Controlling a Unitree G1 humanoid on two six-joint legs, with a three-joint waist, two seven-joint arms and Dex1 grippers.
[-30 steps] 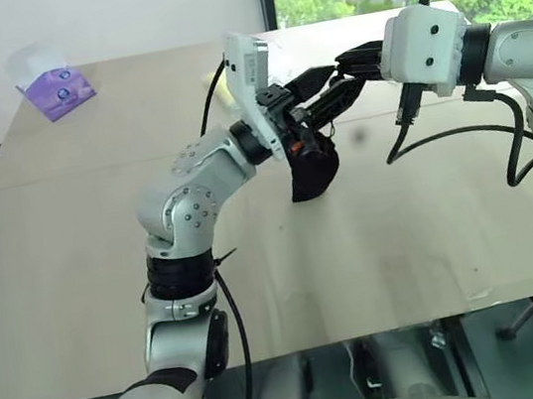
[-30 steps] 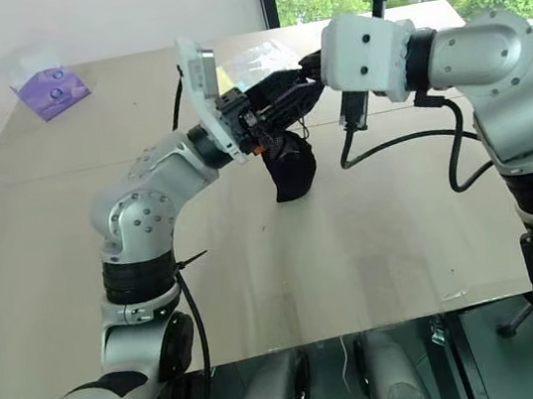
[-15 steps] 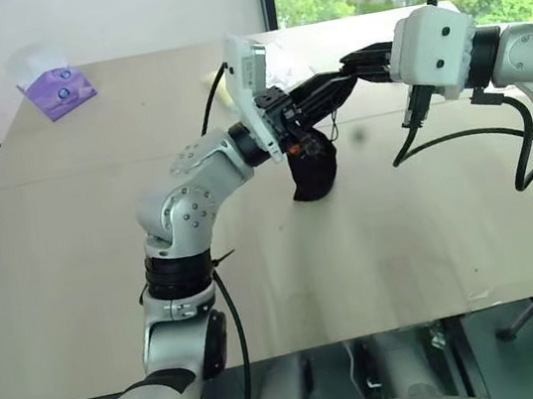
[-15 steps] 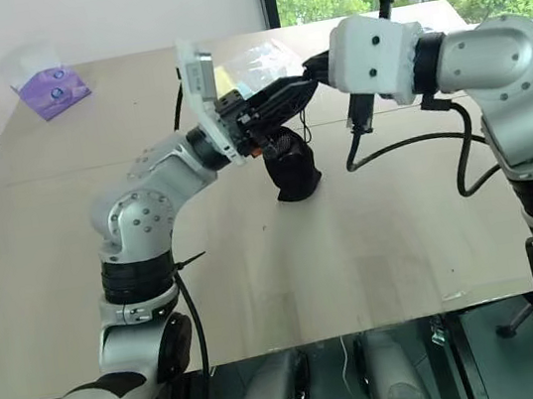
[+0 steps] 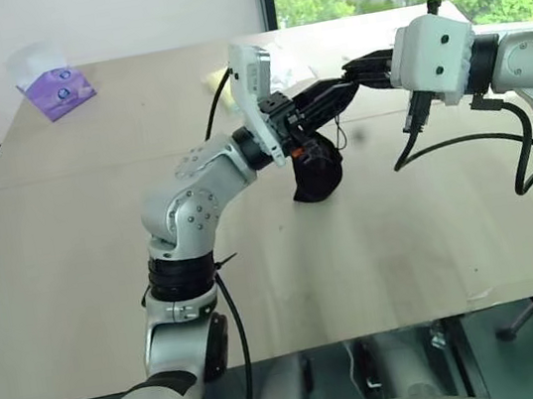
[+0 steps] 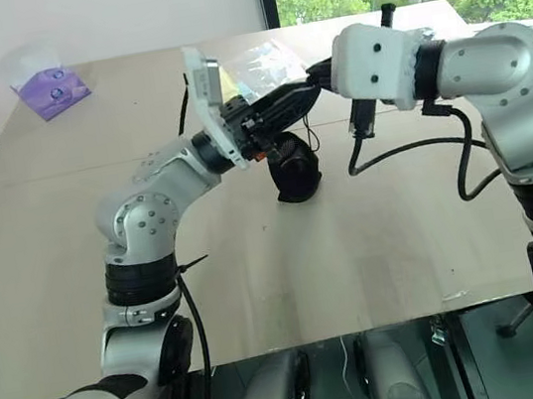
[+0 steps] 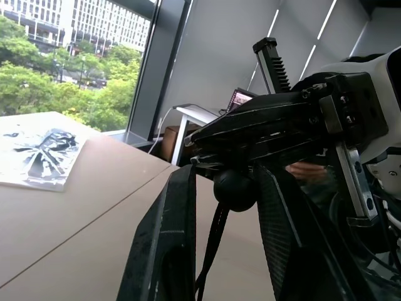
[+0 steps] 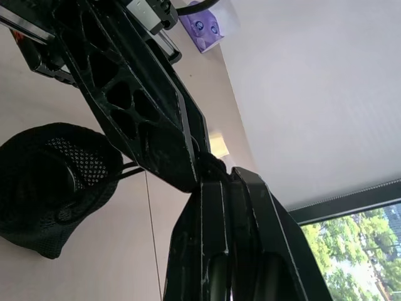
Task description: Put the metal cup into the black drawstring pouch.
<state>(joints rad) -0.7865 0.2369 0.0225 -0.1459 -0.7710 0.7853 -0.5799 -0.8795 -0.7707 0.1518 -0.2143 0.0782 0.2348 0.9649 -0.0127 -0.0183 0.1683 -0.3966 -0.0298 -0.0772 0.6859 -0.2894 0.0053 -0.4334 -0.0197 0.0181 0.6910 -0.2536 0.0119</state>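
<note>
The black drawstring pouch (image 5: 319, 174) sits lumpy on the table (image 5: 76, 268), its thin cord running up to both grippers above it. My left gripper (image 7: 222, 172) points up and right, its fingers closed in on the round black cord stopper (image 7: 234, 189). My right gripper (image 5: 348, 74) reaches in from the right. It is shut on the cord just past the stopper, tip to tip with the left fingers. The pouch's mesh-lined mouth (image 8: 59, 160) shows below the grippers. The metal cup is hidden.
A purple tissue pack (image 5: 55, 88) lies at the far left of the table. A clear plastic bag (image 6: 262, 64) lies behind the grippers. Black cables (image 5: 459, 143) hang from the right arm over the table's right side. The near edge (image 5: 366, 330) runs below.
The left fingers have closed in around the cord stopper. The right gripper has drawn slightly to the right. The pouch has kept about the same shape on the table.
</note>
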